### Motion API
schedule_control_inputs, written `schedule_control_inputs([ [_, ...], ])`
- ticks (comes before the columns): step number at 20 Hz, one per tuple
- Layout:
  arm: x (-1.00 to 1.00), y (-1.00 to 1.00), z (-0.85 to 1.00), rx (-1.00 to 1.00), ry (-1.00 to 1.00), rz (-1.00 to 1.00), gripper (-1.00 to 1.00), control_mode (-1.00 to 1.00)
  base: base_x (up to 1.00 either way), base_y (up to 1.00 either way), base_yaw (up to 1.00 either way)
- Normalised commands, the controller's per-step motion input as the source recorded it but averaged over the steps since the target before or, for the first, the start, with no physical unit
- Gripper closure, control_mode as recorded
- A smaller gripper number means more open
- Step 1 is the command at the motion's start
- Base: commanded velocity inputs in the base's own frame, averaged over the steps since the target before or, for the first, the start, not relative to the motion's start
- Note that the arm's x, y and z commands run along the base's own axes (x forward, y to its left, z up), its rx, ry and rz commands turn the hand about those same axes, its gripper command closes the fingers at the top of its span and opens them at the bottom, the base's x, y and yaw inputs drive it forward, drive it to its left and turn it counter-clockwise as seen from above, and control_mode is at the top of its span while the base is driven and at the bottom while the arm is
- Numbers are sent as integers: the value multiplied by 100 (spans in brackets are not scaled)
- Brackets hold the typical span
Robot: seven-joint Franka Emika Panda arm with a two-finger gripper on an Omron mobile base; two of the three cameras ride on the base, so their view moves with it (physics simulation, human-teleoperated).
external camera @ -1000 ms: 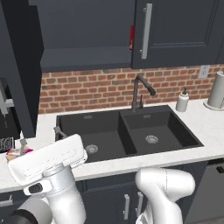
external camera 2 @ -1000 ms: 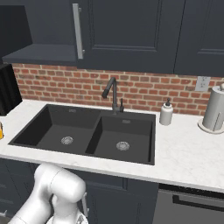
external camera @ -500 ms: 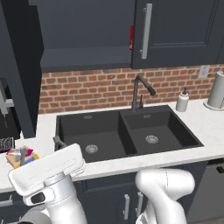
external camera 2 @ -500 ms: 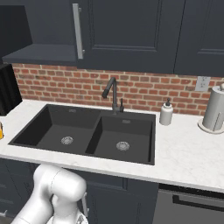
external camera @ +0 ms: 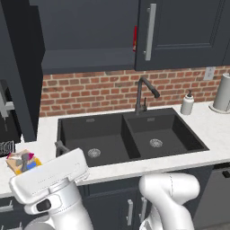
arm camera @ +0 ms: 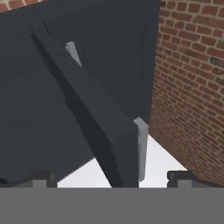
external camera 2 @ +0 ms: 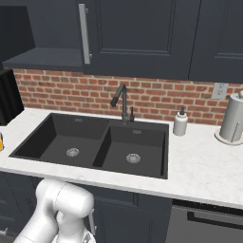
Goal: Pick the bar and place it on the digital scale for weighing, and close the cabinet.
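1. End effector [arm camera: 112, 177] stands wide open, holding nothing; the open cabinet door [arm camera: 114, 144] stands edge-on between its fingertips.
2. The bar appears to lie on the digital scale [external camera: 21, 162] on the table [external camera: 45, 134].
3. Press the door's face, clear of the handle [arm camera: 141, 148]; sweep steadily shut.

obstacle: open dark charcoal cabinet door [arm camera: 118, 144] edge-on just ahead of the spread tool [arm camera: 113, 178] | right: red brick wall [arm camera: 188, 87] | passage: white table [arm camera: 153, 168] strip between door and wall
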Motion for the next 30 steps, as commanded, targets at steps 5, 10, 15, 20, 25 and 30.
schedule_control_inputs([
  [5, 75, 25, -16, 20, 11, 17, -100, -100, 0, 0, 0],
  [10, 52, 34, -53, 21, 11, 14, -100, -100, 0, 0, 0],
  [15, 31, 24, -82, 25, 8, 13, -100, -100, 0, 0, 0],
  [20, 56, 31, -27, 19, 3, 13, -100, -100, 0, 0, 0],
  [25, 66, 46, 0, 18, 2, 12, -100, -100, 0, 0, 0],
  [30, 54, 64, 0, 21, 0, 16, -100, -100, 0, 0, 0],
])
